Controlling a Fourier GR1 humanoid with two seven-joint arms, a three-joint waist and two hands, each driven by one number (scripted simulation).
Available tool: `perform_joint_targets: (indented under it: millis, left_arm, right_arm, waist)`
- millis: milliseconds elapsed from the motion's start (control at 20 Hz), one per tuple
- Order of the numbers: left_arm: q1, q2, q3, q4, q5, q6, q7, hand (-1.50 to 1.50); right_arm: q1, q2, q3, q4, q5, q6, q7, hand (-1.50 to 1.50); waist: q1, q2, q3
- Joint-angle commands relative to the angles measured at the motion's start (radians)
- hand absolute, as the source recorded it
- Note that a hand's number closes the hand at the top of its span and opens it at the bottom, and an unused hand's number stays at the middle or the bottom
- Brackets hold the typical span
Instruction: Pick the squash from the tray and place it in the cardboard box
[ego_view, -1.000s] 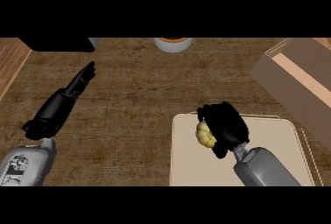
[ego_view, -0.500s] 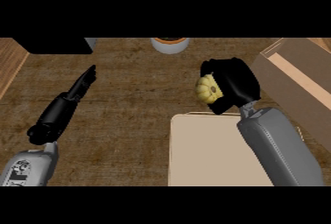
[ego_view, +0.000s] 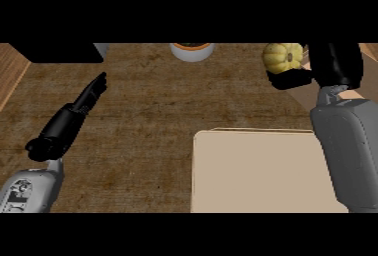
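A yellow ribbed squash (ego_view: 283, 56) hangs at the upper right of the head view, with my right hand (ego_view: 332, 65) curled round it from the right. It is raised well above and beyond the beige tray (ego_view: 251, 175), which lies at lower centre right. Of the cardboard box (ego_view: 303, 92) only a small brown strip shows, under and beside my right hand; the arm hides most of it. My left hand (ego_view: 87, 97) stretches over the counter at the left with straight fingers and holds nothing.
A white pot (ego_view: 192, 51) stands at the far edge, top centre. A black block (ego_view: 59, 52) fills the top left corner. A wooden edge (ego_view: 11, 70) runs down the left side. Brown counter lies between the two arms.
My right hand has lifted the squash off the tray and carried it up and to the right, toward the box. The left arm has hardly moved.
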Motion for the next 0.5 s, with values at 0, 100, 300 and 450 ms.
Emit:
perform_joint_targets:
  millis: [0,100,300,450]
  left_arm:
    - [-0.007,-0.011,-0.003,-0.016,0.006,-0.007,0.023,0.00]
    - [0.051,-0.021,-0.025,-0.043,-0.034,0.015,-0.001,0.00]
    - [-0.030,-0.014,-0.002,-0.025,-0.011,-0.008,0.043,0.00]
    - [0.018,0.027,0.032,-0.061,0.015,-0.044,0.037,0.00]
  right_arm:
    - [-0.062,-0.064,-0.151,0.071,-0.039,-0.035,0.028,1.50]
    - [-0.080,-0.094,-0.184,0.164,-0.038,-0.076,-0.007,1.50]
    - [-0.142,-0.208,-0.275,0.333,-0.084,-0.084,-0.100,1.50]
    - [-0.085,-0.295,-0.268,0.403,-0.049,-0.072,-0.174,1.50]
  waist:
    - [0.007,0.002,0.000]
    - [0.016,0.003,0.000]
    - [0.015,0.005,0.000]
    - [0.015,0.004,0.001]
